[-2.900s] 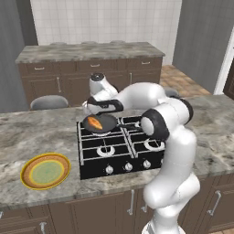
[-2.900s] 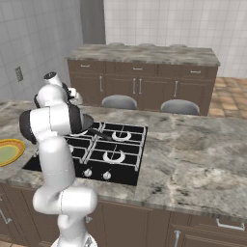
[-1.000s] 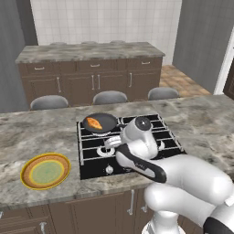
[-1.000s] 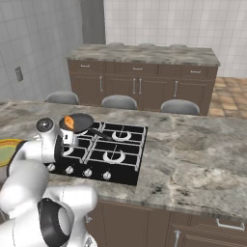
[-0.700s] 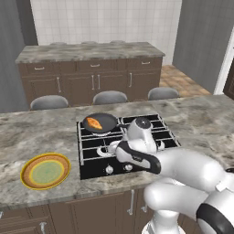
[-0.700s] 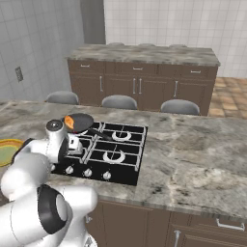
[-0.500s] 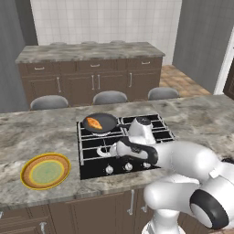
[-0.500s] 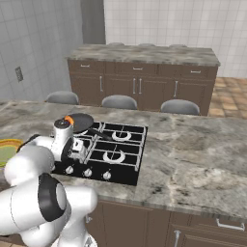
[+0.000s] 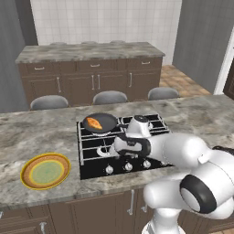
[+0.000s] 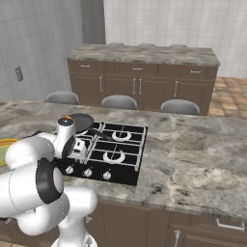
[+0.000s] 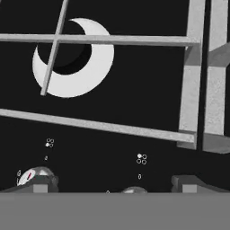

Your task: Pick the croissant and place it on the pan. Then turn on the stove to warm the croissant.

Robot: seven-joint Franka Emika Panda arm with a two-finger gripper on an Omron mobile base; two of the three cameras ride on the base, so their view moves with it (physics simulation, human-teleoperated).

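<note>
I have the gripper [image 11: 114,182] low over the front edge of the stove [image 9: 91,170], jaws spread wide with nothing between them. In the hand view the two dark finger tips [image 11: 191,183] sit at six o'clock, well apart, and between them and just past them I see the black cooktop surface with small white knob markings. A silver knob [image 11: 33,176] peeks in at about seven o'clock. Farther along the view, at eleven o'clock, a pale burner ring [image 11: 74,58] lies under the grey grate bars [image 11: 191,76].

From the left base view, my hand [image 9: 118,149] hangs above the row of knobs [image 9: 127,167], over the front left burner. The croissant [image 9: 94,123] lies inside the pan [image 9: 107,120], at about eleven o'clock from the hand; the pan rests on the rear left burner, handle pointing toward the stove's middle. In the right base view the pan [image 10: 83,120] shows behind the arm's wrist.

Out at about eight o'clock from the stove, a yellow-rimmed plate [image 9: 45,171] sits on the granite counter [image 9: 36,135], well apart from the cooktop.
</note>
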